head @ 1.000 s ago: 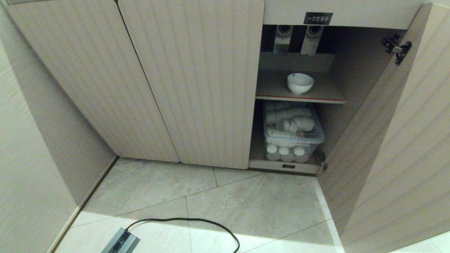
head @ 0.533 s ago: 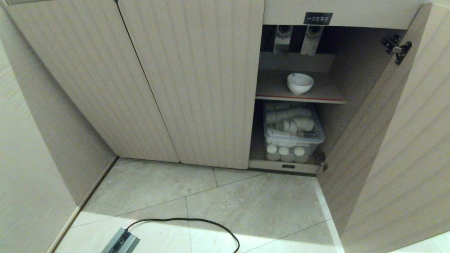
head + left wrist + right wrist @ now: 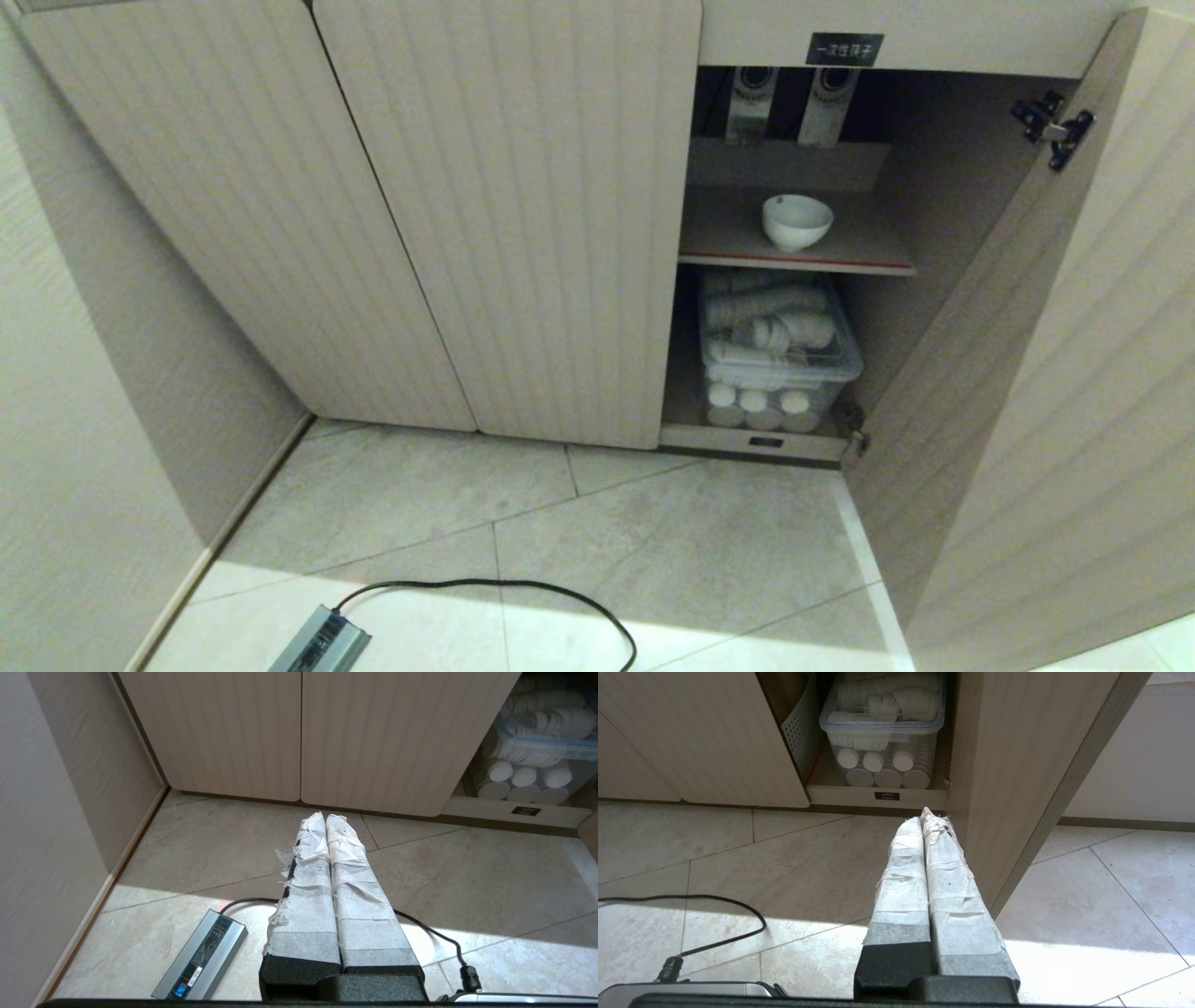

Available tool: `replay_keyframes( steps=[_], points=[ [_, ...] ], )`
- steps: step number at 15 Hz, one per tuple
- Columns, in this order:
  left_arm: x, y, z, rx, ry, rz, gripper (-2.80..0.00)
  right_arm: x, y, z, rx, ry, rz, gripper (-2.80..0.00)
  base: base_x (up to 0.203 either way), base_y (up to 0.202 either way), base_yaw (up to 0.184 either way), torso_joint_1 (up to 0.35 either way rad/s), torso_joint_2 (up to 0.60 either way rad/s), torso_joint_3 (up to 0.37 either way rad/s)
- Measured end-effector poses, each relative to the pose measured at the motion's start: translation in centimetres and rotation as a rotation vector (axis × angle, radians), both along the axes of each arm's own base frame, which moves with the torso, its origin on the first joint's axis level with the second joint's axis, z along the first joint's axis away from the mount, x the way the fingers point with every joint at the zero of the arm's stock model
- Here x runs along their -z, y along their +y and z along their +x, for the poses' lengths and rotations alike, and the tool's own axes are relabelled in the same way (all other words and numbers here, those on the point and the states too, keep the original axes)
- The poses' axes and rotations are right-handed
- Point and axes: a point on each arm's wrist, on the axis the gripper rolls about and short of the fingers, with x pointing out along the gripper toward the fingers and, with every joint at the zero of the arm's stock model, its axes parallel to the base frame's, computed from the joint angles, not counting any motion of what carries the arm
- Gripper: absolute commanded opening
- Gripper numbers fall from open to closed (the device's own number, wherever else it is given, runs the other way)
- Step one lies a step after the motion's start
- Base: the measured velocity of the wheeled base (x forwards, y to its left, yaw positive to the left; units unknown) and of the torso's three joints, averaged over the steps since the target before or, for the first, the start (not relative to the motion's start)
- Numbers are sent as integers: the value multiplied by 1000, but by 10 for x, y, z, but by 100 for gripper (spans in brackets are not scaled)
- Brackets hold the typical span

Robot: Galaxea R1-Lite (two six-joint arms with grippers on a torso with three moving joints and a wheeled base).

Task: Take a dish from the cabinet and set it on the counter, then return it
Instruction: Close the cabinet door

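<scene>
1. Tiled floor (image 3: 653, 551) lies nearest, with a grey power brick (image 3: 319, 644) and its black cable (image 3: 523, 590).
2. Left end effector (image 3: 325, 816) and right end effector (image 3: 927, 817) hover low above the floor, each with fingers pressed together, empty.
3. Beyond, the cabinet (image 3: 523, 224) stands with its right door (image 3: 1027, 373) open.
4. Paper cups in a clear box (image 3: 780, 350) sit on the bottom level.
5. On the red-edged shelf (image 3: 868, 247) above rests the bowl (image 3: 796, 221), upright.

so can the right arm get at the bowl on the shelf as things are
Probably yes. The cabinet door stands open and the bowl sits alone near the shelf's front edge. The right gripper is shut and low by the floor, so it must rise and open.
</scene>
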Motion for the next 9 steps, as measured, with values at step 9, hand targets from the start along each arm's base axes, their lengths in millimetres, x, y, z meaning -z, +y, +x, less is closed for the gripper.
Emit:
replay_keyframes(
  steps=[9],
  points=[
    [0, 0, 0, 0, 0, 0, -280, -20, -2, -3, 89, -58, -88, -280, 0, 0, 0, 0, 0, 0]
  ],
)
